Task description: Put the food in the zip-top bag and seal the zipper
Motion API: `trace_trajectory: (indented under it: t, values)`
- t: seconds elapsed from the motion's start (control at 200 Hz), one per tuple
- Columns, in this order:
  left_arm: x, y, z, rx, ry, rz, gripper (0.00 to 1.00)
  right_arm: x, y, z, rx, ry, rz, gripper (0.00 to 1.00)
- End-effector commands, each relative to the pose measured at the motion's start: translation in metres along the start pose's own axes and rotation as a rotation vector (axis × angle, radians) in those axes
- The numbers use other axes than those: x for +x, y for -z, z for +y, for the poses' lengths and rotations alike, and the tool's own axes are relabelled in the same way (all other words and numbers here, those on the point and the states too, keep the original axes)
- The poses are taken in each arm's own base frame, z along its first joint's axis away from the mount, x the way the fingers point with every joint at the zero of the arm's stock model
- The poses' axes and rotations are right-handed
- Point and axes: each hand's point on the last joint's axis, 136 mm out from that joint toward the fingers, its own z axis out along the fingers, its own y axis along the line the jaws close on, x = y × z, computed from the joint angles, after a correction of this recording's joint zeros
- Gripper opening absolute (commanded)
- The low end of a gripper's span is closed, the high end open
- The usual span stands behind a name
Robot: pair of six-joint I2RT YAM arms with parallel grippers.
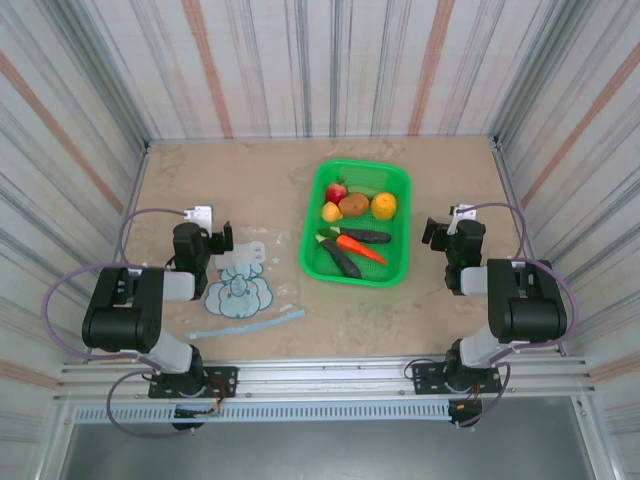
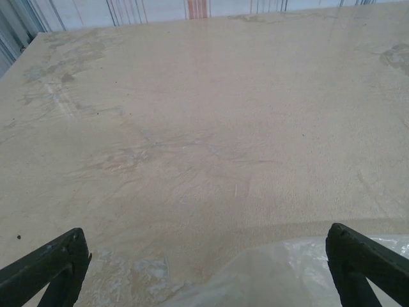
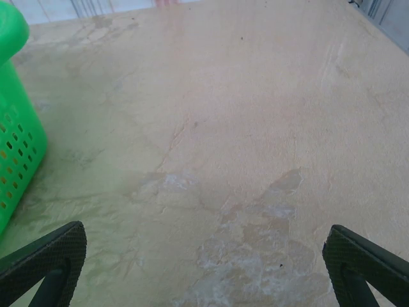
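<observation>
The left pincer (image 1: pixel 224 240) and right pincer (image 1: pixel 434 232) are both wide open and empty; the zip-top bag (image 1: pixel 240 290) lies flat on the desk (image 1: pixel 200 180) just by the left one, the food (image 1: pixel 352 225) in the green basket (image 1: pixel 357 166) to its right. Pinching both limp layers together would keep the mouth shut, and the film may slide on the smooth, mottled beige surface. Striped corrugated walls (image 1: pixel 300 60) enclose three sides.

Black left arm (image 1: pixel 125 315), right arm (image 1: pixel 525 300); lilac cables (image 1: pixel 47 295); textured gripper fingers (image 3: pixel 48 256), perhaps rubber
</observation>
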Motion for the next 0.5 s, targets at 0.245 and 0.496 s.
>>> trace_trajectory:
  t: [0.245,0.496]
  values:
    - [-0.0093,-0.0006,-0.0014,0.024,-0.011,-0.038,0.99,-0.0049,0.0002,0.0012,-0.005,-0.002,-0.016,0.99]
    - [-0.0087,-0.0003,-0.0015,0.027,-0.007,-0.031,0.99,-0.0055,0.0002,0.0009,-0.005,-0.001,-0.017,0.99]
